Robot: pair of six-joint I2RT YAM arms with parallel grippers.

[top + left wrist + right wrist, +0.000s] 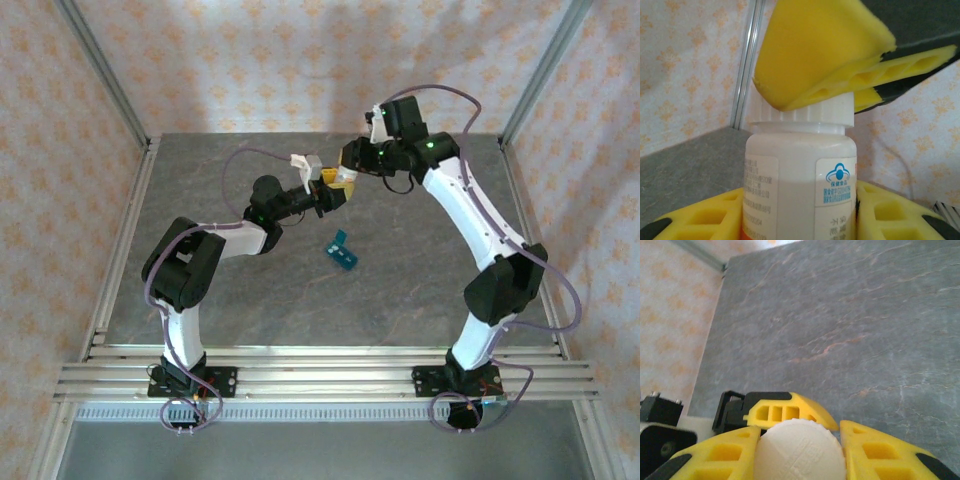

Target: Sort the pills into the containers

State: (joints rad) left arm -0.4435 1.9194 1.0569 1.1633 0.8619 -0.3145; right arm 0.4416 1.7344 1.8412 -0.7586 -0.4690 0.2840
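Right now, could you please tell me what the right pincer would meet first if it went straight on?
The right pincer would meet the white cap first; it sits between its fingers. Directly beyond is the bottle, gripped by the left pincer.

The top camera looks down from behind both arms. Both wrist cameras sit close on one small white plastic bottle (800, 185) between their jaws: the left sees it side-on, the right looks onto its cap (800, 450).

Grey, stone-patterned table (430, 290), flat. A small teal pill box (343, 251) lies directly on it near the centre, well apart from every edge.
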